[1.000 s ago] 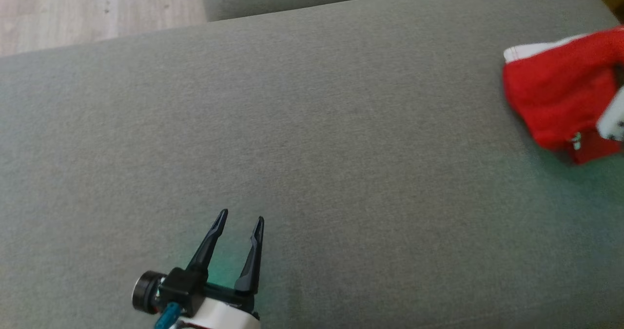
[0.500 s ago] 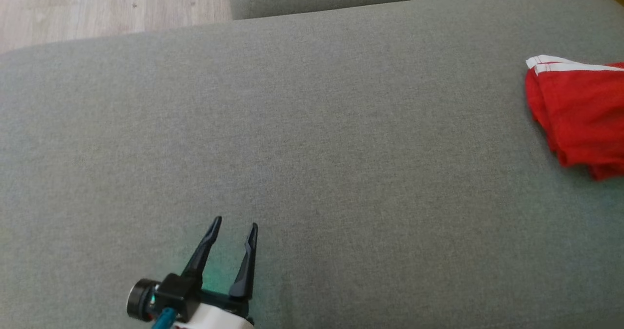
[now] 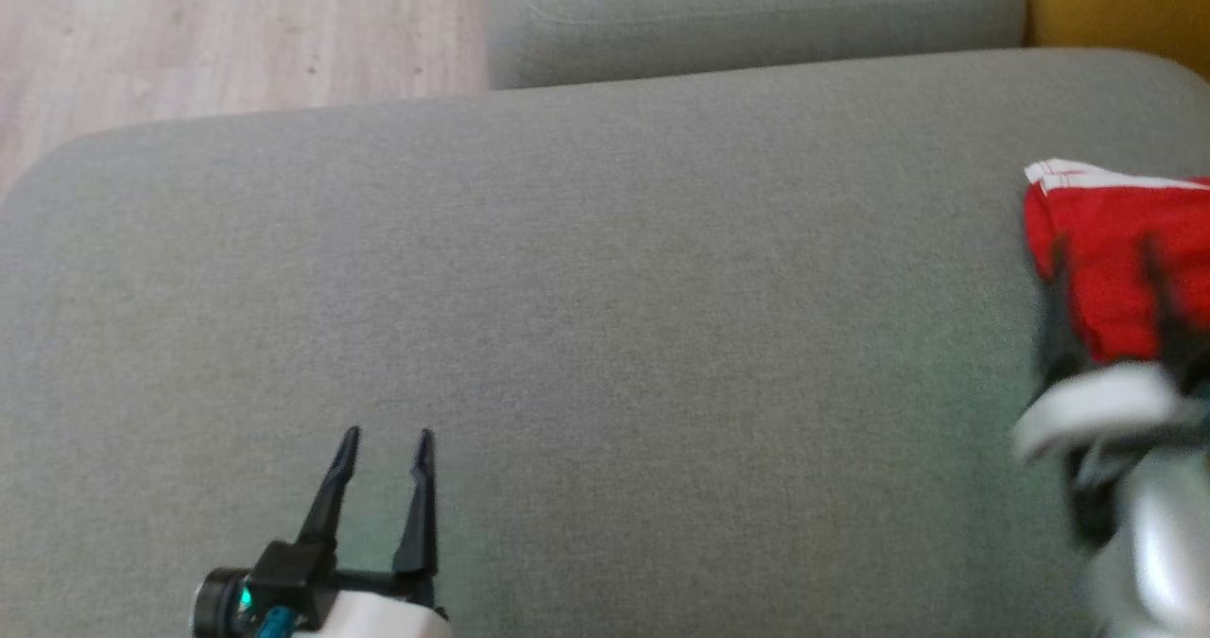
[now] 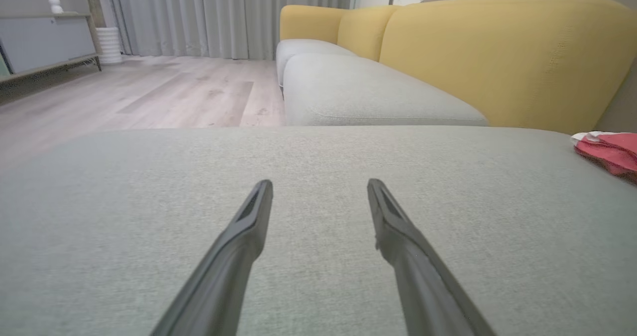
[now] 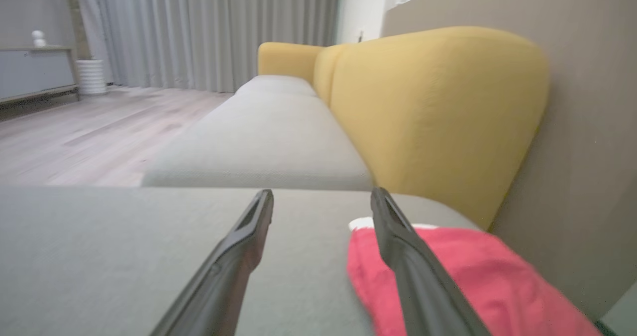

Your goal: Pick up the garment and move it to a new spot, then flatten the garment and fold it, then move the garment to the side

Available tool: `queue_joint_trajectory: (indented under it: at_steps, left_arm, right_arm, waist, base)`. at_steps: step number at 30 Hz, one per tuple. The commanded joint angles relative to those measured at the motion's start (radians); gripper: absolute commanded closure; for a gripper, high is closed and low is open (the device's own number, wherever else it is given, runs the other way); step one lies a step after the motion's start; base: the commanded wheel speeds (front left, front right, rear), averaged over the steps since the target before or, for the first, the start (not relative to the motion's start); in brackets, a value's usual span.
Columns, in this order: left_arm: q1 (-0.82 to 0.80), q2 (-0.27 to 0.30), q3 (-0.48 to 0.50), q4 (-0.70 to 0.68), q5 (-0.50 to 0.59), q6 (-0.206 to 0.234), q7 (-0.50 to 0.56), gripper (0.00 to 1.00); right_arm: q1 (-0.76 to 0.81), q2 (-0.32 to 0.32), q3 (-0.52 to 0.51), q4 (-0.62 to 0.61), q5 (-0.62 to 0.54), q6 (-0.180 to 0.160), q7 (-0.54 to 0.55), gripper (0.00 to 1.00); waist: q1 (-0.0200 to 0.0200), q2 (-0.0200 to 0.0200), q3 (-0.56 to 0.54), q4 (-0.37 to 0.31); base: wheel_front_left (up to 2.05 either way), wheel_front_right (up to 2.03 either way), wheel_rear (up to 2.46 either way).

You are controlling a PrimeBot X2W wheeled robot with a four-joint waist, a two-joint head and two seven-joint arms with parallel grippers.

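Observation:
The garment (image 3: 1120,260) is red cloth with a white edge, lying folded at the far right of the grey seat cushion (image 3: 605,336). It also lies at the right edge of the left wrist view as the garment (image 4: 607,149) and under my right fingers as the garment (image 5: 473,281). My right gripper (image 3: 1104,246) is blurred, hovers over the garment's near part and stands open, with nothing between its fingers. My left gripper (image 3: 386,439) is open at the lower left above bare cushion, far from the garment.
A second grey seat cushion (image 3: 747,14) adjoins the far side, with a yellow backrest (image 4: 507,57) along the right. Pale wooden floor (image 3: 227,33) lies beyond the cushion's left far edge. A beige wall (image 5: 587,127) rises close behind the garment.
The right gripper let go of the garment, which now lies flat at the right edge, and has come back into view open over it. The camera tilted, shifting the whole picture downward.

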Motion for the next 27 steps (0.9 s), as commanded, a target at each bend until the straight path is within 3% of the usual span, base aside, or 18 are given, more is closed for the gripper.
queue_joint_trajectory:
  at_steps: [1, 8, 16, 17, 27]
  left_arm:
    - [-0.013, 0.0, 0.05, -0.027, 0.017, 0.015, -0.005, 0.0]
    - [0.005, 0.001, 0.097, -0.033, 0.044, 0.051, -0.005, 0.0]
    - [0.017, 0.0, 0.113, -0.019, 0.041, 0.044, -0.005, 0.0]
    - [0.039, 0.0, 0.075, 0.01, 0.038, 0.047, 0.0, 1.0]
    - [0.026, 0.0, 0.094, 0.041, -0.065, 0.037, 0.03, 1.0]
  right_arm:
    - [0.05, 0.022, 0.057, -0.075, 0.009, 0.007, -0.019, 0.0]
    - [0.272, 0.065, 0.153, -0.198, 0.037, 0.007, -0.034, 0.0]
    - [0.393, 0.072, 0.174, -0.297, 0.098, 0.007, -0.034, 0.0]
    - [0.413, 0.078, 0.152, -0.263, 0.098, 0.0, -0.023, 1.0]
    - [0.407, 0.077, 0.155, -0.231, 0.212, 0.0, 0.001, 1.0]
  waist:
    - [0.0001, 0.0, -0.014, 0.014]
    - [0.0001, 0.0, -0.029, 0.036]
    - [0.0001, 0.0, -0.036, 0.039]
    - [0.0001, 0.0, -0.036, 0.04]
    - [0.0001, 0.0, -0.038, 0.036]
  base:
    - [0.0, 0.0, 0.0]
    - [0.0, 0.0, 0.0]
    - [0.0, 0.0, 0.0]
    - [0.0, 0.0, 0.0]
    - [0.0, 0.0, 0.0]
